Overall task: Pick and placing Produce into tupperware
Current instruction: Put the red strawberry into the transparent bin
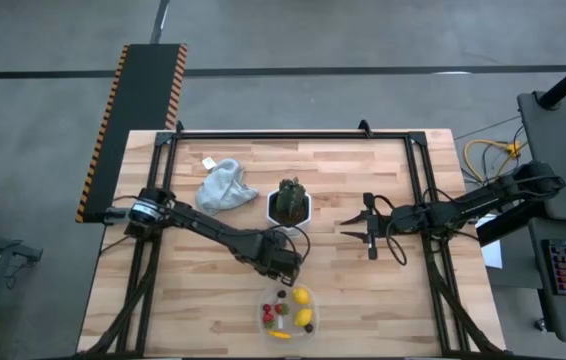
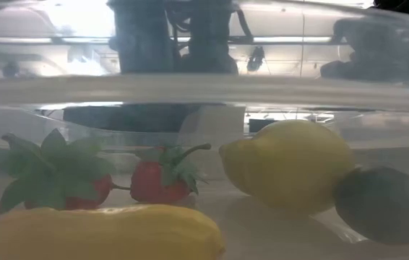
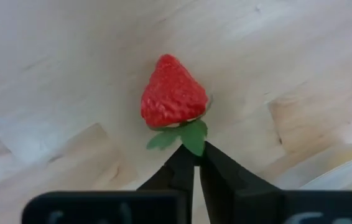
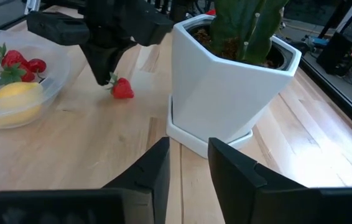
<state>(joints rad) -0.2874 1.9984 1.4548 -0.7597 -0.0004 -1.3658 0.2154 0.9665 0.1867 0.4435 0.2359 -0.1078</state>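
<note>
The left gripper (image 3: 193,163) has its fingers pinched together on the green leaf of one red strawberry (image 3: 172,94), which hangs just above the wooden table (image 1: 363,300), between the white hexagonal plant pot (image 4: 226,87) and the clear tupperware (image 1: 266,300). Inside the tub lie two lemons (image 2: 287,173), two more strawberries (image 2: 157,180), one long yellow piece (image 2: 103,231) and two dark round fruits. The right gripper (image 4: 188,163), fingers apart, waits beside the pot. One grey cloth (image 1: 225,186) lies behind.
</note>
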